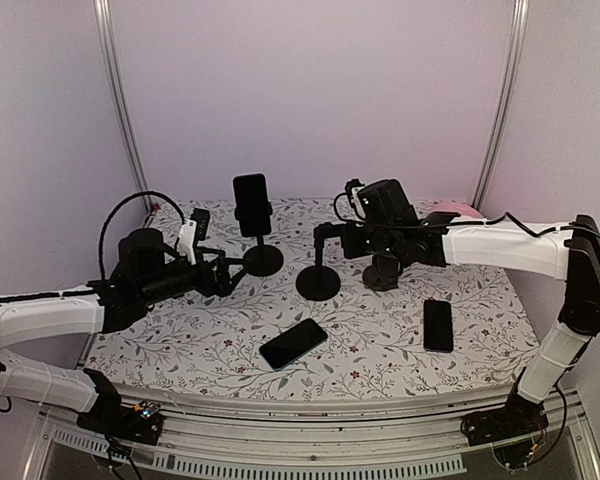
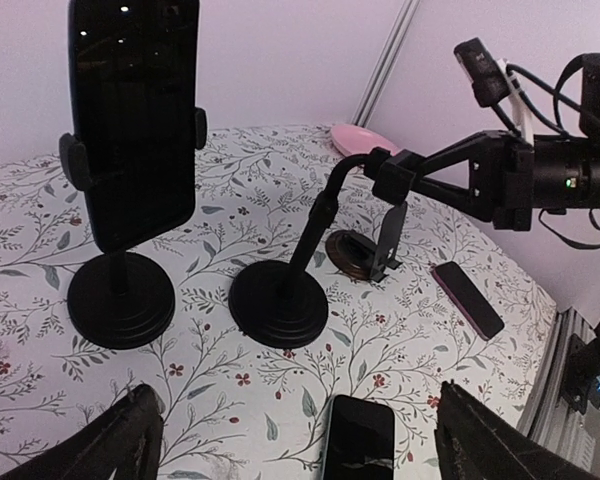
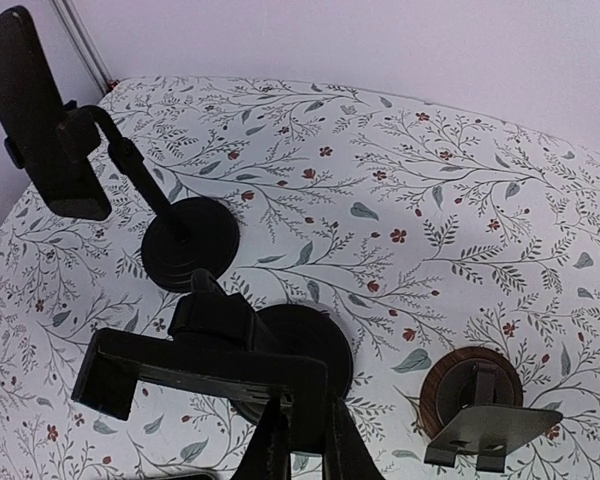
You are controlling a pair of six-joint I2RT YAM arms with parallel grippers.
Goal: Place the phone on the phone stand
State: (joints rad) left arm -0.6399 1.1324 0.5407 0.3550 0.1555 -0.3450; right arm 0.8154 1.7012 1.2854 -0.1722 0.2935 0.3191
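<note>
Phone [image 1: 293,343] flat on floral tablecloth [image 1: 380,330]; pale walls [image 1: 310,90]; pink item [image 2: 365,138], maybe cloth.

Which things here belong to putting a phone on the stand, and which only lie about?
For the job: empty stand, gripped by the right fingers; centre phone; right phone, both lying flat.
Lying about: occupied stand; small wood-based stand; pink object at the back.
</note>
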